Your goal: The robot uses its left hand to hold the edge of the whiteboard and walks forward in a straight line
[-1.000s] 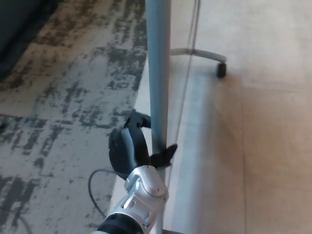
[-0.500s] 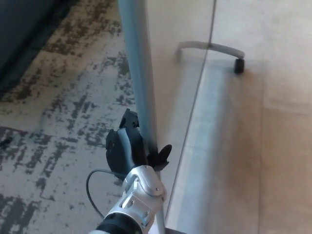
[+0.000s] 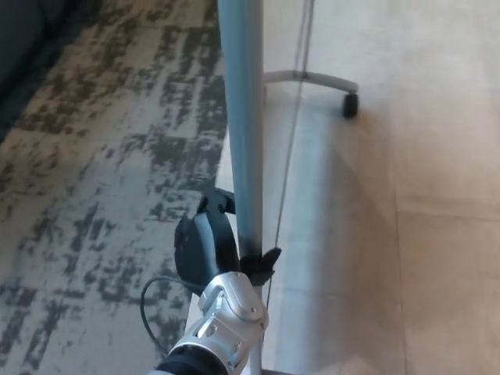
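Gripping the whiteboard edge (image 3: 241, 117), the robot's left hand (image 3: 209, 244) comes in from the carpet (image 3: 94, 156) side, its black fingers (image 3: 268, 258) hooked round the grey bar and pinching it. The bar's long axis runs straight on past the hand, with a caster (image 3: 351, 105) beyond it on the smooth floor. The right hand is out of shot.

Mottled grey carpet (image 3: 94, 172) fills the left side, and it runs up against pale beige floor (image 3: 445, 141) on the right. Up in the top-left corner, a dark strip (image 3: 17, 43) borders the carpet.
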Controlling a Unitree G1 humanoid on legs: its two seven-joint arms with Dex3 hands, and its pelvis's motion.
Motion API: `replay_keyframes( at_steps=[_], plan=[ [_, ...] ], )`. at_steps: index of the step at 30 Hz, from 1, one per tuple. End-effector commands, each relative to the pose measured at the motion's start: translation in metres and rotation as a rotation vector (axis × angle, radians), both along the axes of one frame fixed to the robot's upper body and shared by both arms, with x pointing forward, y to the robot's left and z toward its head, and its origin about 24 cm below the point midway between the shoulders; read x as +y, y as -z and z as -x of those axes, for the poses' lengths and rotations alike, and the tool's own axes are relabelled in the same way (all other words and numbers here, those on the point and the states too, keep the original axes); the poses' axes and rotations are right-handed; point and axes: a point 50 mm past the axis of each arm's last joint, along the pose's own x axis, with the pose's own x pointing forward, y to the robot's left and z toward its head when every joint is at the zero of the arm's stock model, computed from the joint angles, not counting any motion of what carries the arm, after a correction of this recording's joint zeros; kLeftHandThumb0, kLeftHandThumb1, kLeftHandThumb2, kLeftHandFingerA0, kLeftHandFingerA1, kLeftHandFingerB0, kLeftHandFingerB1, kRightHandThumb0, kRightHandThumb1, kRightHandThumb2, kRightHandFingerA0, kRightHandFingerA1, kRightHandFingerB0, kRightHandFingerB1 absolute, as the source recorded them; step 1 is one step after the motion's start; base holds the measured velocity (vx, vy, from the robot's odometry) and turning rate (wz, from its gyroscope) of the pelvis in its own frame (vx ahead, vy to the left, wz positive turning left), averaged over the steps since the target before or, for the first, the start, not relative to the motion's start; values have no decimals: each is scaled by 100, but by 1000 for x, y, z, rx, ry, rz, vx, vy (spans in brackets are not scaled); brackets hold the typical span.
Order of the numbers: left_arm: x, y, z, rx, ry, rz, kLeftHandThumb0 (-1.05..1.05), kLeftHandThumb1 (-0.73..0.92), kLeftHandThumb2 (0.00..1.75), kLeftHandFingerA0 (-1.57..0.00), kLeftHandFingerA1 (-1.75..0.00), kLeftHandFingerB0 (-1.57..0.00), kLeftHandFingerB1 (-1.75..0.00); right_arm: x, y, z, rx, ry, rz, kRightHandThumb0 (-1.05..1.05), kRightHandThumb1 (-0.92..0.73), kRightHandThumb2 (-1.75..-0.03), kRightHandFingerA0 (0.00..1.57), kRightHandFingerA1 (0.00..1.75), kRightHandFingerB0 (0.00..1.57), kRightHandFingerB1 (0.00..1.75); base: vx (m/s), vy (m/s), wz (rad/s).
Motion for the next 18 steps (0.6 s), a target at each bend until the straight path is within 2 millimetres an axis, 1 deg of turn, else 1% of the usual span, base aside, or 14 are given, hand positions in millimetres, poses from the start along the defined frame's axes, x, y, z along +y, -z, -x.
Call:
replay_keyframes(
  at_steps=[1,2,5,6,7,8,9,12,15,18],
  plan=[
    [-105,-143,-52,-362,210,121,-9,66,85,-77,-175,-67,-171,-6,-9,1,-62,-38,107,-44,-59,-58,41,43,61,40,440,124,1],
    [-105,-143,-51,-371,212,109,-13,55,100,-113,-139,-101,-131,-6,-9,1,-62,-34,110,-42,-59,-58,43,43,61,40,305,15,12],
    [-105,-144,-51,-386,216,90,-10,54,100,-113,-140,-102,-132,-7,-9,2,-59,-40,121,-42,-59,-58,43,43,62,41,324,-93,15],
    [-105,-145,-51,-389,214,95,-10,64,87,-78,-175,-63,-174,-7,-9,2,-60,-39,116,-43,-59,-58,43,43,61,40,230,-179,24],
    [-105,-145,-51,-395,211,103,-10,64,87,-78,-175,-63,-174,-6,-9,1,-63,-38,108,-43,-59,-58,43,43,61,40,277,-231,40],
    [-106,-146,-51,-392,209,107,-12,67,77,-77,-175,-61,-172,-6,-9,1,-67,-34,101,-44,-59,-58,43,43,61,41,328,-327,76],
    [-106,-146,-51,-391,209,108,-12,67,77,-77,-175,-61,-172,-6,-9,1,-67,-34,100,-44,-59,-58,43,43,61,41,486,-320,148],
    [-107,-147,-52,-385,219,109,-10,65,80,-76,-175,-62,-173,-6,-9,2,-69,-42,115,-44,-60,-58,43,44,62,41,381,-397,61],
    [-107,-147,-52,-384,220,110,-10,65,80,-76,-175,-62,-173,-6,-9,2,-70,-43,117,-44,-60,-58,43,44,62,41,313,-191,19],
    [-106,-145,-50,-394,217,96,-9,64,81,-75,-175,-62,-172,-6,-8,3,-61,-33,108,-43,-58,-58,45,43,62,41,314,-70,-1]
  ],
)
